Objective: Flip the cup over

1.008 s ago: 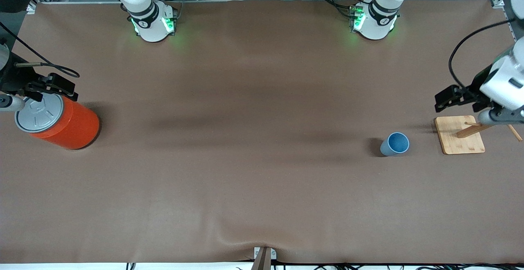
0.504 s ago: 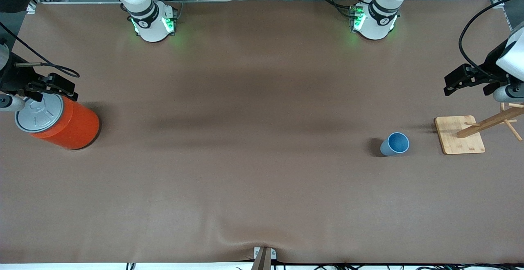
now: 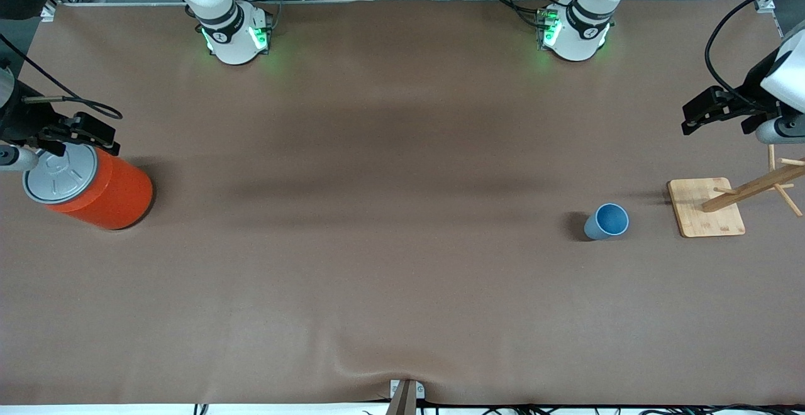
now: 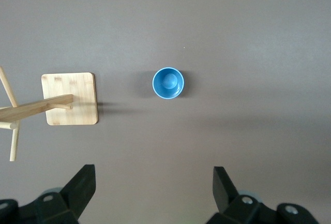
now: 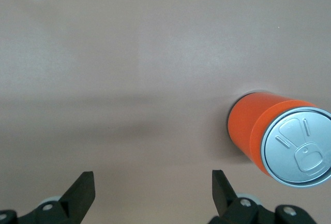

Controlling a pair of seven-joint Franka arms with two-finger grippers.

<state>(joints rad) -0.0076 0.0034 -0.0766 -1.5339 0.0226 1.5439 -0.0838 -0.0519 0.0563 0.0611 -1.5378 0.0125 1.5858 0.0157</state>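
Cup (image 3: 607,221): I saw the small light-blue tumbler standing upright on the brown table cover (image 3: 390,264), mouth up, deeper blue inside, toward the left arm's end of the table; nothing touched it.
Cup from the left wrist (image 4: 168,83): I looked straight down into its open mouth, with bare cover all round it.
Wooden rack (image 3: 705,207): its square bamboo base lay near the cup, closer still to the left arm's end, with a pegged post leaning out from it; the two were apart.
Left gripper (image 3: 764,129): I had it up in the air over bare cover near the cup, to the side of the rack; its fingers (image 4: 83,182) stood spread wide with nothing between them.
Orange can (image 3: 94,188): the large cylinder with a grey lid stood at the right arm's end, well apart from the cup.
Right gripper (image 3: 16,157): I had it waiting high over bare cover beside the can, fingers (image 5: 83,188) parted and holding nothing.
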